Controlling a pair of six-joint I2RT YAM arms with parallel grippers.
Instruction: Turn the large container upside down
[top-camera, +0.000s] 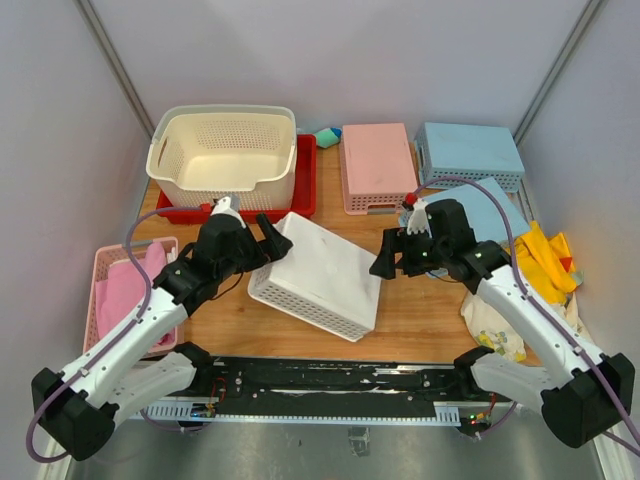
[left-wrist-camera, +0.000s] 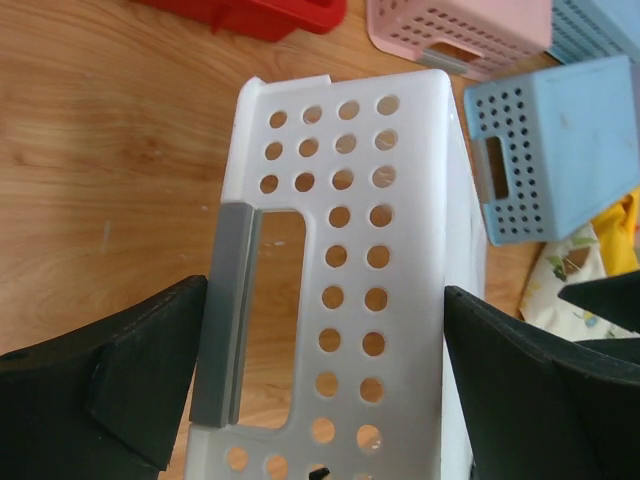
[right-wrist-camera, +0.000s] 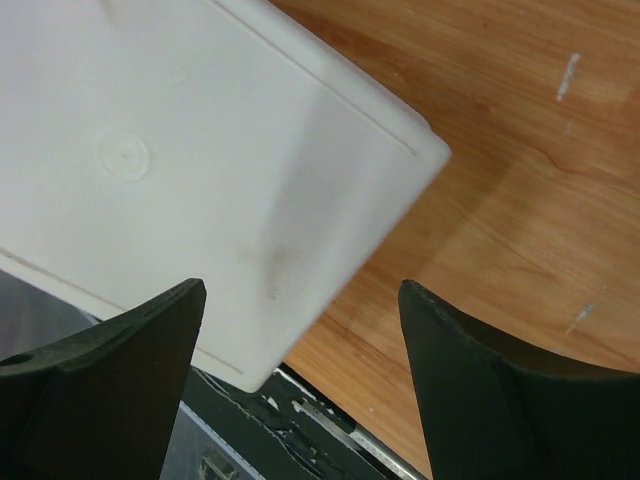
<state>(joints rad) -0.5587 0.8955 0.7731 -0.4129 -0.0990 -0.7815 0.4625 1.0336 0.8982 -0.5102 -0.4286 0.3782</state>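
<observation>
Table (top-camera: 430, 310): wood, grey walls (top-camera: 350, 60) | cream tub (top-camera: 230, 185) upright on red tray (top-camera: 305, 188) behind white basket (top-camera: 325, 265) | left hand (top-camera: 272, 235) spread at basket's end | right hand (top-camera: 383, 258) spread beside basket

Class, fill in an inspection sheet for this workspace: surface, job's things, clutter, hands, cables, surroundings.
Surface: wooden table, a few pale scuff marks.
Job's things: white basket base-up in the middle.
Clutter: cream tub upright on the red tray; pink basket and blue basket base-up at the back; yellow cloth at right.
Hands: left hand open, astride the white basket's end wall; right hand open, over its corner.
Cables: purple cable along each arm.
Surroundings: grey walls.
</observation>
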